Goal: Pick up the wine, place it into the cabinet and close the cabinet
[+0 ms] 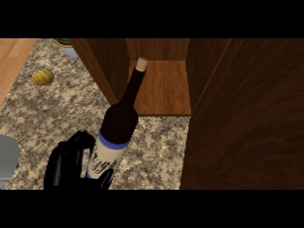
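- Nearest my camera, a black hand comes in from the lower edge at about seven o'clock of the view, fingers and thumb curled around the lower body of the wine bottle.
- From my remote seat I cannot tell whether this is the robot's left or right hand; only one hand shows in the view.
- Wine bottle: dark glass, white label with a blue band, pale cap; it leans from the hand toward twelve o'clock, its neck reaching up in front of the cabinet's opening.
- Label end sits inside the grip; the thumb shows at the bottle's five o'clock side, the fingers wrap at its nine o'clock side.
- Cabinet: dark wood, its opening at twelve o'clock showing a lighter wooden shelf; the bottle's cap lines up with the shelf's left rear corner.
- Cabinet door fills the view from one to five o'clock, a broad dark panel standing open just right of the bottle.
- Speckled stone counter lies beneath the bottle and hand.
- Small yellow-green round fruit rests on the counter at ten o'clock, well apart from the hand.
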Controlling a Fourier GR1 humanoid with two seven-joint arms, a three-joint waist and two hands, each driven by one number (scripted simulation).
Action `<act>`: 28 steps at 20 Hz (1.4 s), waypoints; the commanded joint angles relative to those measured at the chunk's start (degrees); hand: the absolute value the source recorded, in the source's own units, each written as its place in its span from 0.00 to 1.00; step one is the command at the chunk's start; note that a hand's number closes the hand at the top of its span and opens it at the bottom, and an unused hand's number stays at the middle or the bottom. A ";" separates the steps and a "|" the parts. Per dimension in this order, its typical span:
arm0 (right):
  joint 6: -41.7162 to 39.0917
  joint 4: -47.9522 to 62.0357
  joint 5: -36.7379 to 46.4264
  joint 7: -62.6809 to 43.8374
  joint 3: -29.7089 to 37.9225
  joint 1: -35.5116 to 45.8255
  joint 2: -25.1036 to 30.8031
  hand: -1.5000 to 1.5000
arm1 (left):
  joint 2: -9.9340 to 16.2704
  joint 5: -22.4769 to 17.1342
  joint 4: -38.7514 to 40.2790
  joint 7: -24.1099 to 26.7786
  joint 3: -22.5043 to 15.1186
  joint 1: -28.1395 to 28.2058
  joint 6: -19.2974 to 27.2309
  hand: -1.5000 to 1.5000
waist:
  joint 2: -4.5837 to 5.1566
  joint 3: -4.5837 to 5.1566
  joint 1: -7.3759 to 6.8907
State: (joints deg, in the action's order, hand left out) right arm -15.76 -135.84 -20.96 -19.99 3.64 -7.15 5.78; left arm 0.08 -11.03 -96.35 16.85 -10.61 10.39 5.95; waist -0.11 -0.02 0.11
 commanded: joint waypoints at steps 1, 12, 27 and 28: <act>0.22 -6.89 -2.44 -1.81 1.25 -2.89 0.15 0.00 | -0.08 0.72 -2.05 -5.79 -3.23 -5.42 5.36 1.00 | 0.01 0.01 0.34; -3.10 0.07 -0.02 4.22 2.35 -2.93 -0.86 0.00 | -0.08 -1.86 5.49 -11.13 -11.17 -21.38 20.67 1.00 | 0.09 0.01 0.33; -3.25 -0.99 -5.91 -0.63 8.90 1.54 3.66 0.00 | -0.08 -4.16 29.73 -1.58 -15.14 -36.65 32.13 1.00 | 0.17 0.03 0.68; -3.20 0.62 -0.79 2.83 4.92 0.80 -0.17 0.00 | -0.08 -2.42 30.60 -2.71 -10.10 -36.83 26.91 1.00 | 0.16 0.03 0.38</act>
State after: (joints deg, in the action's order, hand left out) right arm -18.98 -134.77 -22.23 -18.36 10.09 -6.31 7.75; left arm 0.02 -12.77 -70.57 13.67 -22.33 -22.83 33.28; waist 0.03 0.01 0.66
